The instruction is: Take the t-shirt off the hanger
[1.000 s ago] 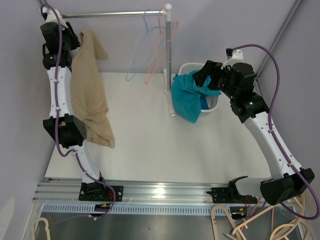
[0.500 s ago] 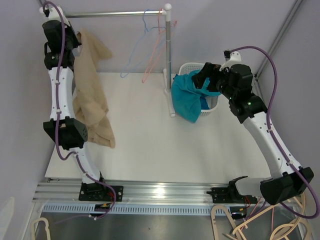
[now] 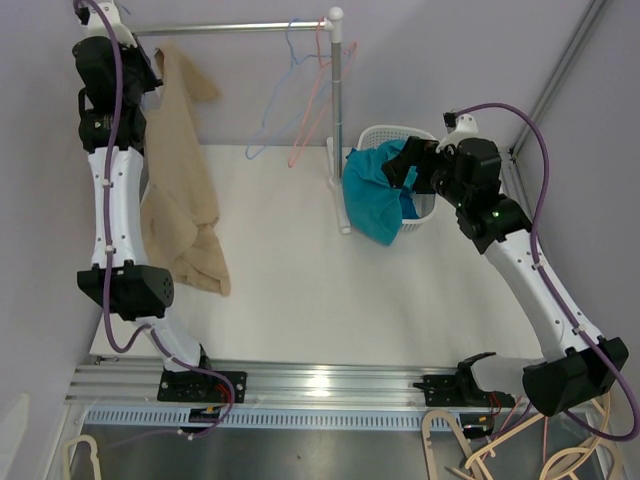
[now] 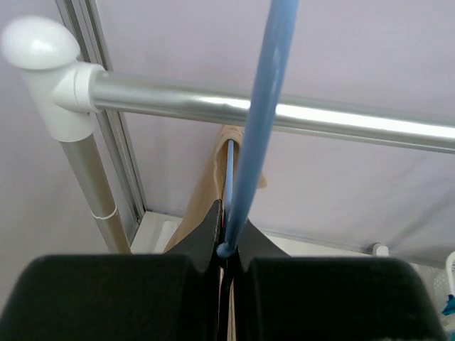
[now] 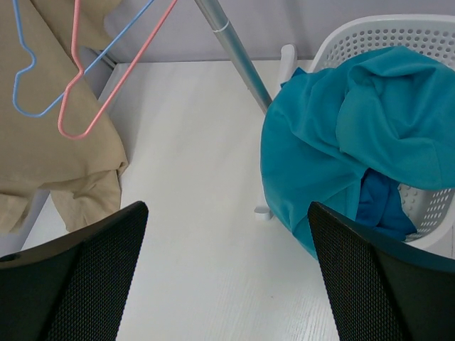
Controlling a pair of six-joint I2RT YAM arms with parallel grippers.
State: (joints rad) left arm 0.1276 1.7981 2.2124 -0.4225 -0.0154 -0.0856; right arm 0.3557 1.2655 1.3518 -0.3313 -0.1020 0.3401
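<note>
A beige t-shirt point(image 3: 178, 190) hangs at the left end of the metal rail point(image 3: 240, 28), its hem bunched on the white table. It hangs on a blue hanger, whose hook point(image 4: 259, 128) rises in front of the rail point(image 4: 178, 99) in the left wrist view. My left gripper point(image 4: 227, 238) is shut on the lower end of that hook, with the shirt's beige cloth point(image 4: 206, 192) just behind it. In the top view this gripper point(image 3: 140, 72) sits high by the shirt's collar. My right gripper point(image 5: 227, 270) hangs open over bare table, far from the t-shirt point(image 5: 43, 142).
An empty blue hanger point(image 3: 270, 120) and a pink one point(image 3: 318, 110) dangle from the rail's right end, beside the rack's upright post point(image 3: 340, 130). A white basket point(image 3: 385, 133) holding teal cloth point(image 3: 370, 195) stands under my right gripper point(image 3: 400, 165).
My left gripper has closed on the hanger's hook and risen slightly, lifting the shirt's top. The right arm has sunk a little.
</note>
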